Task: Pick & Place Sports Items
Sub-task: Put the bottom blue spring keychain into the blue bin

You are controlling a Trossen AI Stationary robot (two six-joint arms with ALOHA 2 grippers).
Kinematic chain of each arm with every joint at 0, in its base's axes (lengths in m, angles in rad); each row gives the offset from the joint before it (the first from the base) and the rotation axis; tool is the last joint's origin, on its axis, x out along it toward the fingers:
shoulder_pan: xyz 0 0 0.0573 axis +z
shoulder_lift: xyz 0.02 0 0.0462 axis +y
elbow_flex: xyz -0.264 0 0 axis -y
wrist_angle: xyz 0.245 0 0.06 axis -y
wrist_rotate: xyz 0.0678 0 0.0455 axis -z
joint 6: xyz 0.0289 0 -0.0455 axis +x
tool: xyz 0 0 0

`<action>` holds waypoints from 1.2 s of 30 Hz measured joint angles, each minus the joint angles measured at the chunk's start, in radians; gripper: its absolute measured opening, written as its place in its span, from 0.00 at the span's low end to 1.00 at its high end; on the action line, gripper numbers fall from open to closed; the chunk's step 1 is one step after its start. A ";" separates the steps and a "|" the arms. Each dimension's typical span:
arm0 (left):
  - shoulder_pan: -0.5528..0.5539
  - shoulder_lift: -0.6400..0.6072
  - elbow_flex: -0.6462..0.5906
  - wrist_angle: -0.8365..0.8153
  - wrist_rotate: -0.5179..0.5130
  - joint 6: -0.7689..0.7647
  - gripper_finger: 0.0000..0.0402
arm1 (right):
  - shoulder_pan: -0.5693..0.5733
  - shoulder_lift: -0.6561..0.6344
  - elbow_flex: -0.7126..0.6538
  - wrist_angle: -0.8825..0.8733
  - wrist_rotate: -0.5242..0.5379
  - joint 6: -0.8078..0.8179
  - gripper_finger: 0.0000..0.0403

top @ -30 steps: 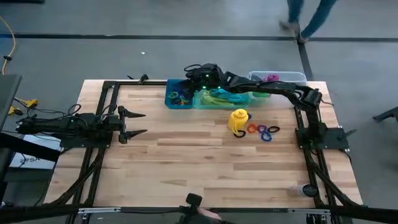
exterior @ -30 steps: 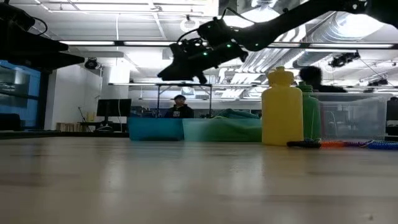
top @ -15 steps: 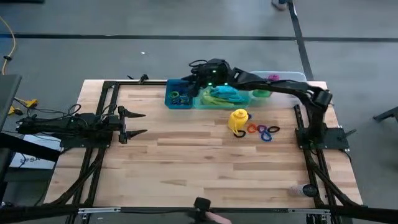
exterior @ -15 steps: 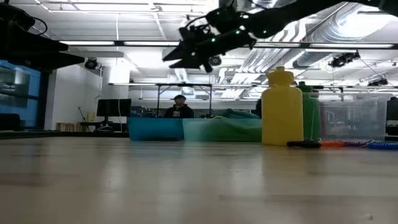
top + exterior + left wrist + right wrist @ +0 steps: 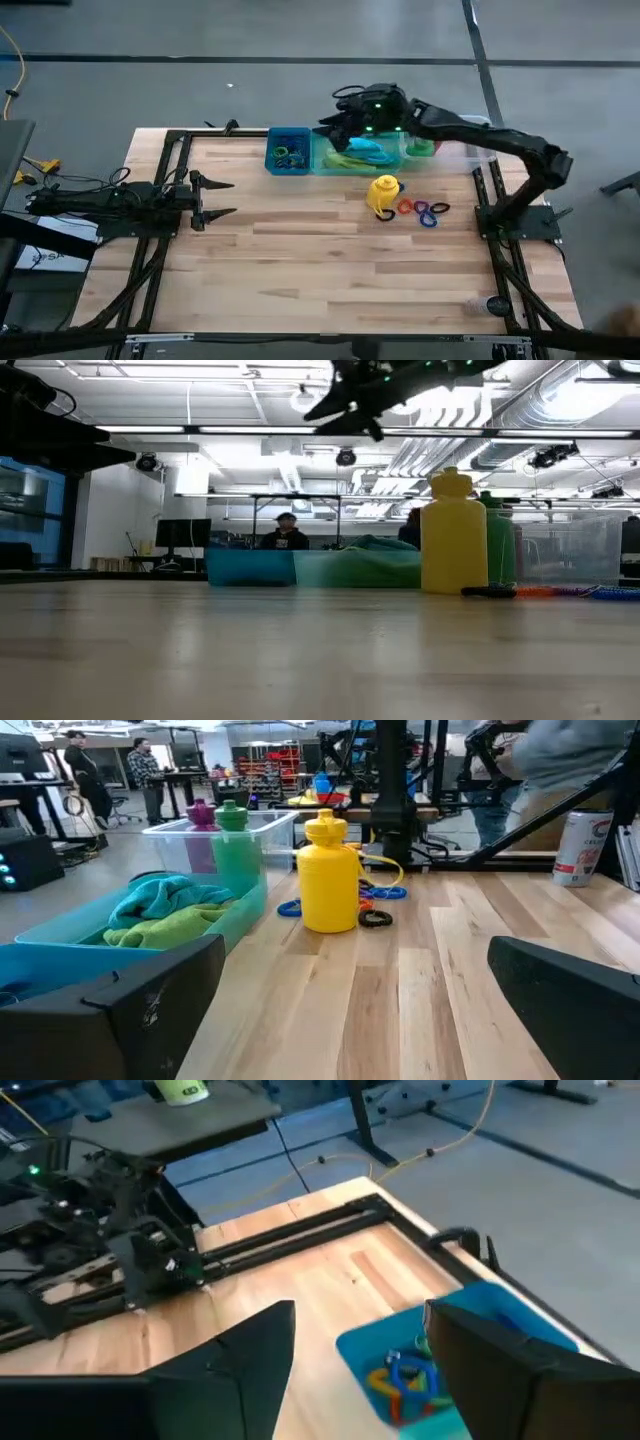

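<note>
Right gripper (image 5: pixel 333 124) fingers parted, holding nothing, high above the far bins.
Rings (image 5: pixel 405 1375) in the blue bin (image 5: pixel 520 1320) lie below them; left gripper (image 5: pixel 222 197) waits open, far left.

No readable text, label, brand, number or sign can be made out in any view. Red print is carried by a white can (image 5: pixel 581 847) standing at the table's edge (seen in the left wrist view), but its letters cannot be read. Faint marks on the left gripper's finger (image 5: pixel 152 1006) cannot be read either.
</note>
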 joint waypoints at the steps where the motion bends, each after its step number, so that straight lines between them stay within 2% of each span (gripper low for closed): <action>1: 0.000 0.000 0.000 0.000 0.000 0.000 0.92 | 0.001 -0.013 0.000 -0.024 0.000 0.003 0.44; 7: 0.000 0.000 0.000 0.000 0.000 0.000 0.92 | 0.028 -0.098 0.000 -0.216 0.053 0.004 0.44; 15: 0.000 0.000 0.000 0.000 0.000 0.000 0.92 | 0.086 -0.194 0.000 -0.449 0.224 0.040 0.44; 20: 0.000 0.000 0.000 0.000 0.000 0.000 0.92 | 0.120 -0.230 0.000 -0.577 0.237 0.126 0.44; 25: 0.000 0.000 0.000 0.000 0.000 0.000 0.92 | 0.160 -0.243 0.000 -0.750 0.314 0.205 0.44; 29: 0.000 0.000 0.000 0.000 0.000 0.000 0.92 | 0.199 -0.243 0.000 -0.877 0.329 0.281 0.44; 36: 0.000 0.000 0.000 0.000 0.000 0.000 0.92 | 0.289 -0.268 -0.013 -1.022 0.363 0.375 0.44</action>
